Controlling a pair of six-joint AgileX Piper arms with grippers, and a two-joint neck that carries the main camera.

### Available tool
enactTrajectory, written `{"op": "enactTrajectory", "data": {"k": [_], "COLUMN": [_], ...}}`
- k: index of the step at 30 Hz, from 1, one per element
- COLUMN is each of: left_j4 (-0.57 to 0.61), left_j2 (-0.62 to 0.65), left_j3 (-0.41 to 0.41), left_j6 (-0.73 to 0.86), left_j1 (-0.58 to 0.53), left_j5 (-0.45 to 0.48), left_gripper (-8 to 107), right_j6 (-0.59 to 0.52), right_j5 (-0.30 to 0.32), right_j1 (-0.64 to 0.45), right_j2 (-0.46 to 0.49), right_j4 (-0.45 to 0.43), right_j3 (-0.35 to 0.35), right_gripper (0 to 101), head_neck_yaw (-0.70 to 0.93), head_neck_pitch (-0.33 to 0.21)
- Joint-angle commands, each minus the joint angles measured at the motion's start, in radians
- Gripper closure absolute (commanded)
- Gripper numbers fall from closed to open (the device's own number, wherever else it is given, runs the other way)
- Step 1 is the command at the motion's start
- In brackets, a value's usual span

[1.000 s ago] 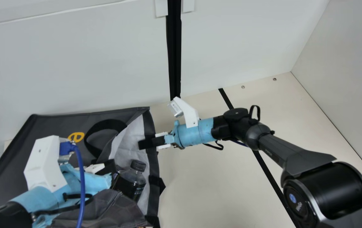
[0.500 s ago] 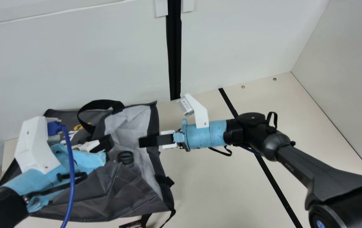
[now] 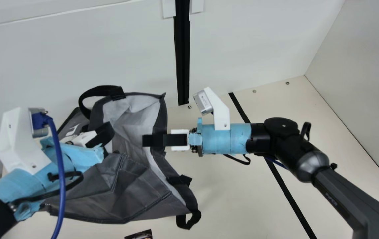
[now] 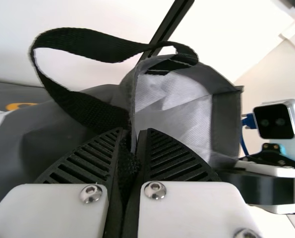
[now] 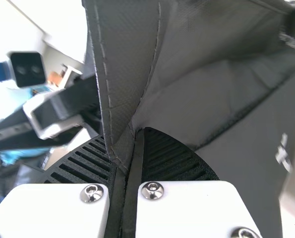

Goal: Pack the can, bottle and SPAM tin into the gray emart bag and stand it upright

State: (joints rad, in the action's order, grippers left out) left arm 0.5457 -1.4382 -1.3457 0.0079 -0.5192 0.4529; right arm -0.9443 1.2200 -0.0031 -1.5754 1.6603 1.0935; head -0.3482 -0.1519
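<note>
The gray bag (image 3: 133, 186) stands tilted with its mouth open in the main view. My left gripper (image 3: 101, 134) is at the bag's near-left rim; in the left wrist view my left gripper (image 4: 130, 163) is shut on the bag's rim beside a black handle (image 4: 83, 106). My right gripper (image 3: 149, 140) holds the bag's right rim; in the right wrist view my right gripper (image 5: 127, 163) is shut on a fold of dark fabric (image 5: 130, 89). What lies inside the bag is hidden.
A small dark printed item (image 3: 140, 235) lies at the main view's bottom edge, in front of the bag. The back wall (image 3: 60, 56) rises behind the bag. A black strip (image 3: 275, 176) crosses the table under my right arm.
Both arms have raised the bag's rim, and it has gone from lying flat to tilting up. The bottle, seen earlier in the mouth, is now out of sight. My right arm shifted slightly right.
</note>
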Motion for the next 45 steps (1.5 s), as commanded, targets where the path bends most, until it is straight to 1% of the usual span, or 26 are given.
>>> {"op": "enactTrajectory", "data": {"k": [1, 9, 15, 21, 29, 38, 41, 45], "left_j4": [0.000, 0.016, 0.030, 0.046, 0.072, 0.097, 0.108, 0.131], "left_j2": [0.003, 0.013, 0.022, 0.041, 0.091, 0.169, 0.194, 0.220], "left_j3": [-0.009, -0.057, -0.094, -0.122, -0.151, -0.192, -0.209, -0.231], "left_j6": [0.000, 0.017, 0.023, 0.021, 0.015, 0.017, 0.018, 0.019], "left_j1": [-0.002, -0.002, 0.007, 0.020, 0.053, 0.104, 0.122, 0.150], "left_j5": [0.002, 0.008, 0.030, 0.082, 0.202, 0.374, 0.434, 0.516], "left_gripper": [107, 107, 107, 107, 107, 107, 107, 107], "right_j6": [0.014, 0.076, 0.131, 0.197, 0.299, 0.428, 0.471, 0.537], "right_j5": [0.000, 0.000, 0.000, 0.000, 0.000, 0.000, 0.000, 0.000], "right_j1": [-0.003, -0.033, -0.087, -0.157, -0.248, -0.324, -0.342, -0.360], "right_j2": [0.023, 0.115, 0.178, 0.241, 0.343, 0.479, 0.521, 0.571], "right_j4": [0.012, 0.047, 0.043, 0.025, -0.022, -0.070, -0.093, -0.146], "right_j3": [0.007, 0.041, 0.076, 0.098, 0.103, 0.101, 0.104, 0.113], "right_gripper": [101, 101, 101, 101, 101, 101, 101, 101], "head_neck_yaw": [-0.001, -0.001, -0.001, -0.001, -0.001, -0.001, -0.001, -0.001], "head_neck_pitch": [-0.023, -0.023, -0.023, -0.023, -0.023, -0.023, -0.023, -0.023]}}
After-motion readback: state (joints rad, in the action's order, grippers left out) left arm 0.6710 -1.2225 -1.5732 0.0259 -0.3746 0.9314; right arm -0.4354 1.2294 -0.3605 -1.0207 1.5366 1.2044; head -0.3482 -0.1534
